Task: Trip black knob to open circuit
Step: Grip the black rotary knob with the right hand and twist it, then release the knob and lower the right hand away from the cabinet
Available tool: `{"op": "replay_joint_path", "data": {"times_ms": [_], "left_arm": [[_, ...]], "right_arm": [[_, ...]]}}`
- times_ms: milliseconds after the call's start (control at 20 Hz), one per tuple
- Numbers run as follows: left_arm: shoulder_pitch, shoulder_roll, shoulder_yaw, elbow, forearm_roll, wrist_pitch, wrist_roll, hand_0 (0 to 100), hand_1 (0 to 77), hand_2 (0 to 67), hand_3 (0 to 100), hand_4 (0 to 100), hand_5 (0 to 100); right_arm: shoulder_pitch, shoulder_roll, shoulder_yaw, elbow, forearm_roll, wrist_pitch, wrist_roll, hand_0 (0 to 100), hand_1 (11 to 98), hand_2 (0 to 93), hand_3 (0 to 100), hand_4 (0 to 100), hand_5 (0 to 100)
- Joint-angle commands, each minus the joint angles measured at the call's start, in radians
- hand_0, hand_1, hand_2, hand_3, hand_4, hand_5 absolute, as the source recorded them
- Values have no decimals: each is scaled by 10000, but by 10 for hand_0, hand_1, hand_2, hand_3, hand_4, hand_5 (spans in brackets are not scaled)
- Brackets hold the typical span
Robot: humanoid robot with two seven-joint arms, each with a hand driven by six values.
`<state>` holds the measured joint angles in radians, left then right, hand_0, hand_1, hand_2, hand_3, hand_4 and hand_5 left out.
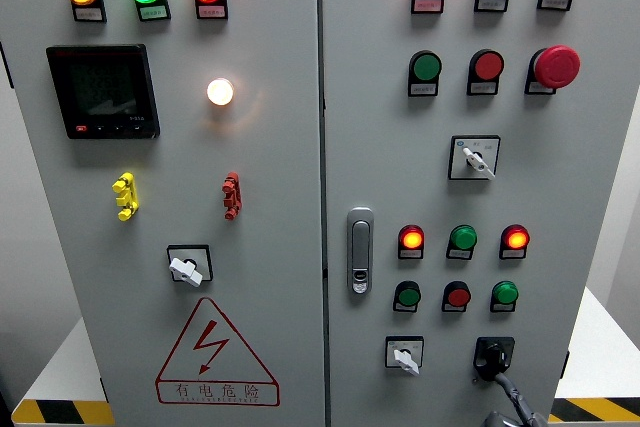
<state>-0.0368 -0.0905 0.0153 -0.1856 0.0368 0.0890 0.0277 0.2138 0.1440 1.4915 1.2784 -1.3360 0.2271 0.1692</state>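
Low on the right door of a pale grey metal control cabinet [280,247]: the black rotary knob [493,355], on a black square plate, last in the bottom row. Just left of it, well clear, a small white-handled selector switch [404,356] on a white-edged plate.

Rising from the bottom edge right of the middle: the right hand [512,399], dark grey and jointed, mostly cut off by the frame. Reaches up to the underside of the black rotary knob and appears to touch it there. Impossible to tell from this view whether closed around the knob or only resting against it; too little of the hand showing. Touching nothing else on the panel.

Above the knob, two rows of three small round buttons: upper row [462,239] red, green, red, with both reds glowing; lower row [457,295] green, red, green, unlit. Left of these, a silver oblong door latch [360,250]. Higher up, another white-handled selector [474,158], then a large red mushroom-head stop button [556,66] at the right edge.

On the left door: a black square digital meter [103,91], a glowing white round lamp [220,91], a yellow plastic clip [125,196] and a red one [232,196], a third white-handled selector [189,265], and a red-outlined triangular lightning warning sticker [216,355] at the bottom.

Flanking the cabinet at the lower corners: yellow-and-black striped tape [50,412].
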Motion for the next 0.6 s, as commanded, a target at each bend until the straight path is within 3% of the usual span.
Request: {"op": "replay_joint_path", "data": {"times_ms": [0, 550], "left_arm": [[0, 0, 0, 0, 0, 0, -1, 0, 0, 195, 262, 99, 86], [0, 0, 0, 0, 0, 0, -1, 0, 0, 195, 262, 99, 86]], "right_arm": [[10, 2, -51, 10, -1, 15, -5, 1000, 689, 0, 843, 979, 1000], [10, -13, 10, -82, -1, -1, -5, 1000, 684, 0, 845, 980, 1000]]}}
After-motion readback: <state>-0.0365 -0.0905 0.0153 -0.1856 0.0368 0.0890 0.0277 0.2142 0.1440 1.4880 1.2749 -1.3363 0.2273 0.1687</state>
